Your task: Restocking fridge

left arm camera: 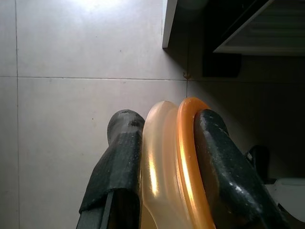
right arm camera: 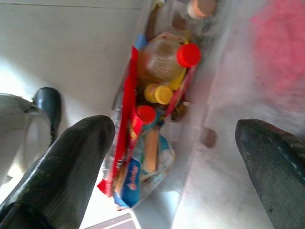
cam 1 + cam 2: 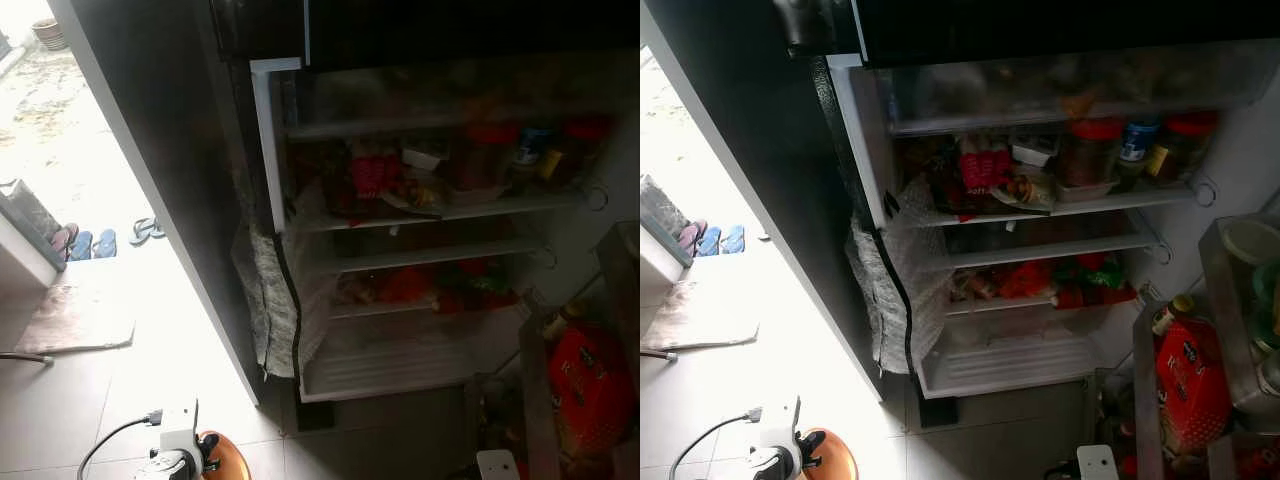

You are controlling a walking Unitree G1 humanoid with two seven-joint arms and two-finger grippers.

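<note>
Pale tiled kitchen floor [image 3: 90, 390], daylight from the doorway on the left. Big dark open fridge [image 3: 420, 230] ahead, clear white-edged shelves mostly stocked: red-lidded jars [image 3: 1090, 150] up top, red and green packs [image 3: 1060, 280] lower, bottom white shelf [image 3: 1010, 360] looks free. Left tool [image 1: 162, 157] low over the floor, pressed onto a translucent orange-rimmed plastic container [image 1: 174, 162] held edge-up between its pads. Right tool [image 2: 176, 162] spread wide, holding nothing, pointing at bottles and snack packs [image 2: 147, 138] in the fridge door rack. Held container sits below and left of the shelves; left arm has to lift up and right, probably toward the bottom shelf.
</note>
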